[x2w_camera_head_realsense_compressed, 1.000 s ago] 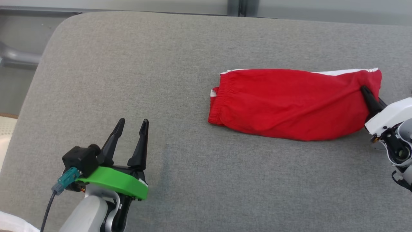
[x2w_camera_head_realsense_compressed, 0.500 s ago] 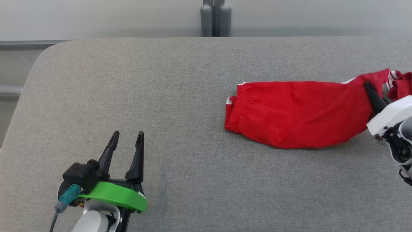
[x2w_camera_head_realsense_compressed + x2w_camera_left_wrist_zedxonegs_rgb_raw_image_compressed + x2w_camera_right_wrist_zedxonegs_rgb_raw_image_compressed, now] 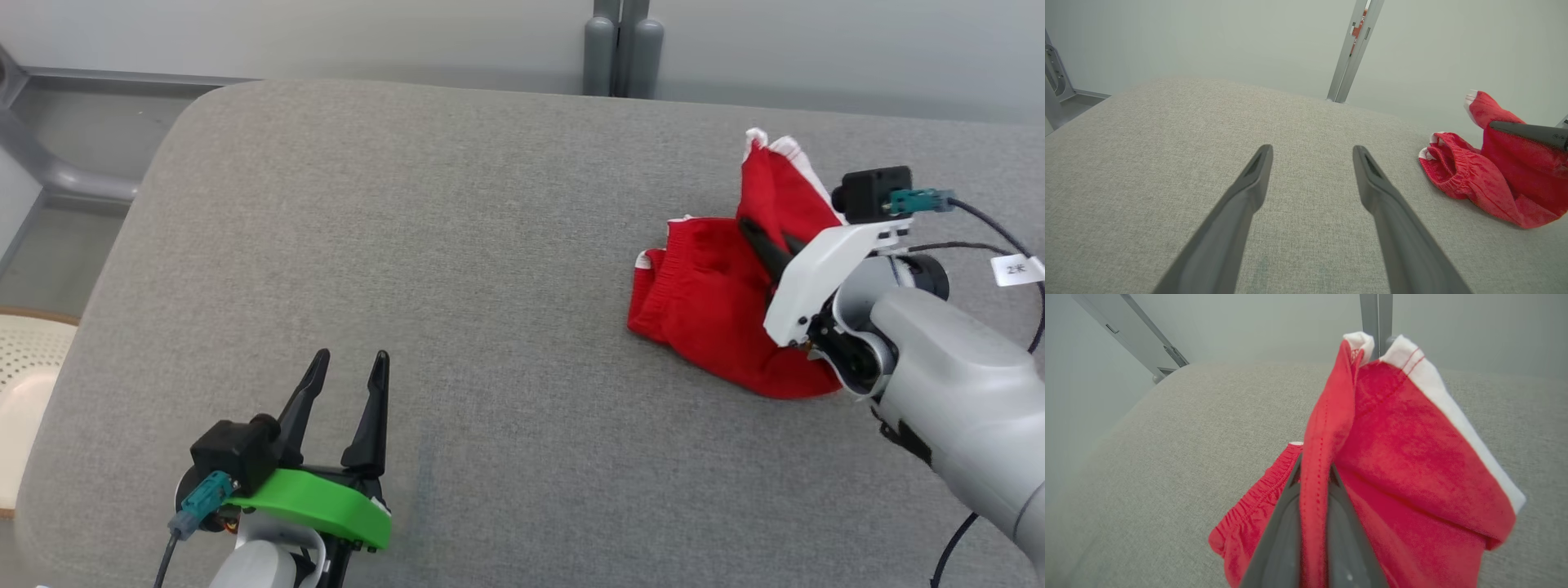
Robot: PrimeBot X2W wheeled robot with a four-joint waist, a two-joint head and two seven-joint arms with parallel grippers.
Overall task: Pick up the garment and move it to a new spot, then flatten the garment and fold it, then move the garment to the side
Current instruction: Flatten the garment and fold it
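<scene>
- Holding a red garment (image 3: 702, 302) by its stitched hem (image 3: 1321, 428), my right tool (image 3: 767, 237) is clamped tight on the cloth and has that end raised off the grey table (image 3: 490, 245), over toward its right side. The elastic waistband (image 3: 653, 286) end lies bunched on the surface
- Spread wide and carrying nothing, my left tool (image 3: 352, 355) hovers low over the table's front left, well apart from the garment
- I judge the cloth light, soft and limp. It drapes and doubles over itself from the pinch, so it should sag and crumple rather than hold a shape, and a single-point grip is likely to pull it into a twist
- Better holds, to my eye, are the hem beside the white trim (image 3: 1457, 416) or the waistband, where the cloth is thicker
- How many layers sit between the right jaws I cannot tell. My right forearm (image 3: 955, 367) covers the garment's near right part in the head view, and the left wrist view cuts off its far side
</scene>
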